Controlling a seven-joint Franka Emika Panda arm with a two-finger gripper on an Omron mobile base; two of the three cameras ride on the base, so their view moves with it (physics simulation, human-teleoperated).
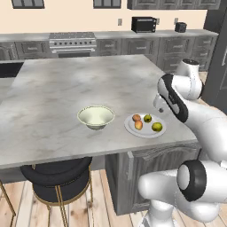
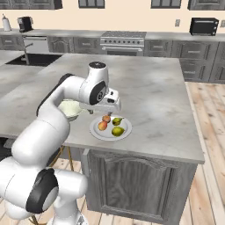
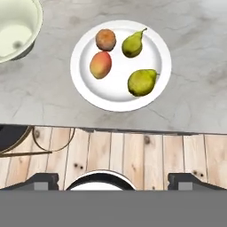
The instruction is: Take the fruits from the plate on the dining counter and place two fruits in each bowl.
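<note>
Fruits: all four sit on the plate (image 3: pixel 120 95), none in a bowl. Two orange-red ones, peach A (image 3: pixel 106 39) and peach B (image 3: pixel 100 64), lie side by side on the half of the plate toward the bowl; two yellow-green ones, pear A (image 3: pixel 133 43) and pear B (image 3: pixel 142 82), on the other half, stems pointing away from the peaches. Only the two peaches touch each other as far as I can tell.

Plate rests on the desk (image 1: pixel 88 84), close to its near edge, above a dark cabinet front (image 2: pixel 132 184). One cream bowl (image 1: pixel 95 116) stands just beside the plate, apart from it, empty. In the hand view the bowl's rim (image 3: pixel 17 31) shows at top left.

Fingers (image 3: pixel 42 181) stand wide apart, nothing between them, no contact with anything. Gripper (image 2: pixel 107 107) hangs above the desk edge, by the plate, looking down on it. Wooden floor (image 3: pixel 133 155) shows below the desk edge. Black stool (image 1: pixel 57 177) stands under the desk below the bowl.
</note>
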